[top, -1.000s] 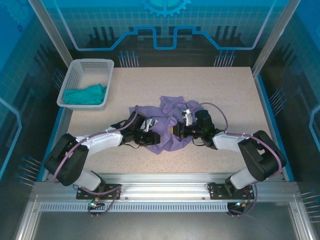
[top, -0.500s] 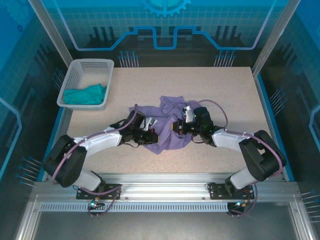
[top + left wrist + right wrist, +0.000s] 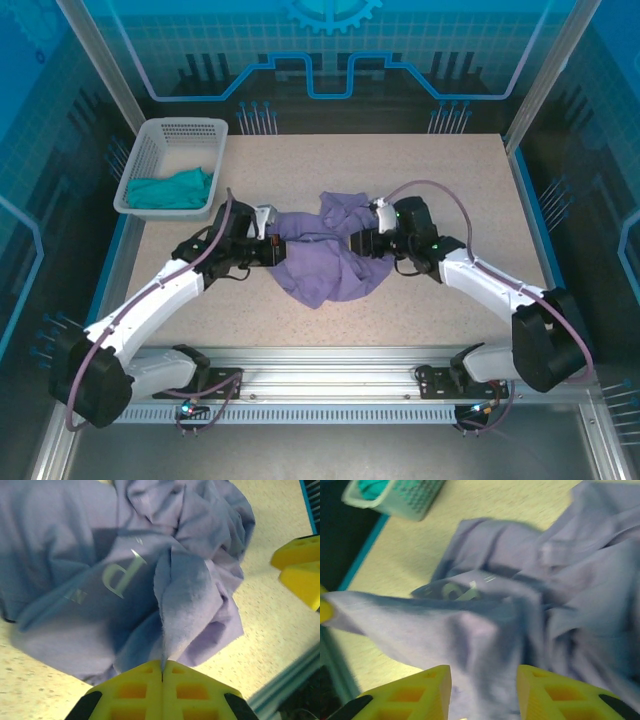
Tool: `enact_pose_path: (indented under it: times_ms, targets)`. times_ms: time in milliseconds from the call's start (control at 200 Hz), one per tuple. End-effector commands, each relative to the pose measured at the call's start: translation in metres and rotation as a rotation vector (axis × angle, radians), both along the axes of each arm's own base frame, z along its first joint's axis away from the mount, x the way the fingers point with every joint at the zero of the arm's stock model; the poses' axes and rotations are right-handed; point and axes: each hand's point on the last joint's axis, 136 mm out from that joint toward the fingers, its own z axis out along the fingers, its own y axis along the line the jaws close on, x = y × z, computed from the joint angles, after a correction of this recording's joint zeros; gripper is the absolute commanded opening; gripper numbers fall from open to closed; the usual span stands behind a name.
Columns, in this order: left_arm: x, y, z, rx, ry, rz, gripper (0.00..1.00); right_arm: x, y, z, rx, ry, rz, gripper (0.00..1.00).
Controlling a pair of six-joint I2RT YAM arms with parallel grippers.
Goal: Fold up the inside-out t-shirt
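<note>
white arms with black joints, purple cables — yellow pincer fingers.

Even bright light overhead; right wrist view motion-blurred.

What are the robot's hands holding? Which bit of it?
The left gripper is pinched shut on a raised fold of the purple t-shirt, beside the printed letter P. The right gripper has its fingers apart and grips nothing.

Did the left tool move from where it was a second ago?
Yes. The left tool, shut on the t-shirt, has slid left and away from the arm bases, closer to the white basket.
</note>
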Motion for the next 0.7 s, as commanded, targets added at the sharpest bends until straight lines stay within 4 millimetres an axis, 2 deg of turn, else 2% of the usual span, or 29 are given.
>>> enact_pose_path:
  times_ms: [0,75,150,210,320,355,380,420,450,510,595,695]
  targets:
    - [0.007,0.027,0.015,0.125,-0.076,0.069,0.00,0.021,-0.049,-0.026,-0.272,0.034,-0.145,0.41]
    - [0.011,0.030,0.022,0.126,-0.113,0.094,0.00,0.038,-0.055,-0.034,-0.331,0.048,-0.168,0.42]
    - [0.014,0.031,0.028,0.112,-0.138,0.109,0.00,0.051,-0.051,-0.044,-0.364,0.070,-0.147,0.47]
    - [0.015,0.030,0.033,0.102,-0.150,0.113,0.00,0.057,-0.038,-0.053,-0.343,0.106,-0.101,0.50]
    - [0.017,0.033,0.037,0.108,-0.166,0.130,0.00,0.055,-0.008,-0.073,-0.307,0.177,-0.018,0.55]
    - [0.018,0.034,0.040,0.108,-0.176,0.137,0.00,0.056,-0.005,-0.082,-0.326,0.186,-0.019,0.53]
    - [0.019,0.035,0.042,0.108,-0.184,0.146,0.00,0.059,-0.006,-0.087,-0.342,0.191,-0.029,0.47]
    - [0.021,0.037,0.047,0.109,-0.197,0.163,0.00,0.064,-0.010,-0.087,-0.349,0.181,-0.047,0.32]
    - [0.023,0.039,0.052,0.111,-0.211,0.176,0.00,0.068,-0.013,-0.082,-0.343,0.161,-0.061,0.24]
    - [0.027,0.046,0.069,0.122,-0.248,0.212,0.00,0.078,-0.027,-0.048,-0.299,0.073,-0.111,0.10]
    - [0.033,0.061,0.109,0.112,-0.318,0.277,0.00,0.084,-0.058,0.014,-0.242,-0.075,-0.207,0.05]
    - [0.036,0.083,0.175,0.039,-0.400,0.356,0.00,0.073,-0.091,0.081,-0.185,-0.225,-0.303,0.00]
